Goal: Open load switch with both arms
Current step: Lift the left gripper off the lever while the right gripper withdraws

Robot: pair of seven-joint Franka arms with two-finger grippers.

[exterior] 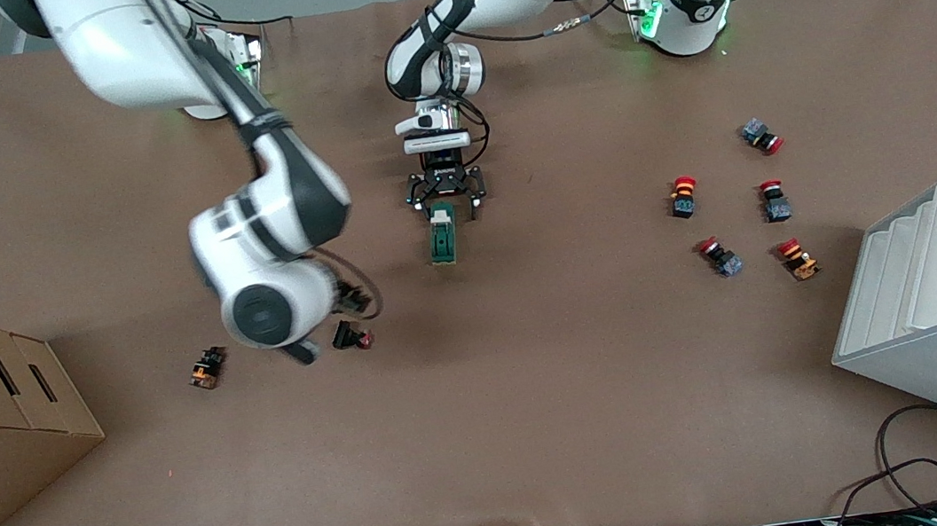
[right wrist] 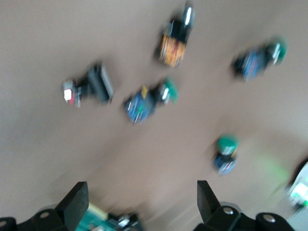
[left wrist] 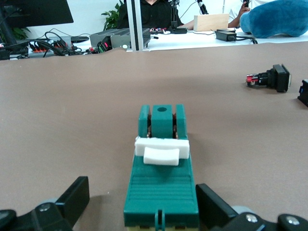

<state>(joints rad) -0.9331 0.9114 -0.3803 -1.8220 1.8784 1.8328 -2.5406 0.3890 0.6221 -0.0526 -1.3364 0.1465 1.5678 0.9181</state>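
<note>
low on the worktop [exterior: 490, 439], load switch [exterior: 442, 233] straddled by spread left end effector [exterior: 447, 203]; right end effector [right wrist: 139, 202] spread, above push buttons beside switch. best pinched squarely, flat.

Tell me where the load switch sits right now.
The load switch lies on the table near its middle, its one end between the open fingers of the left claw, well apart from the red-capped push buttons.
</note>
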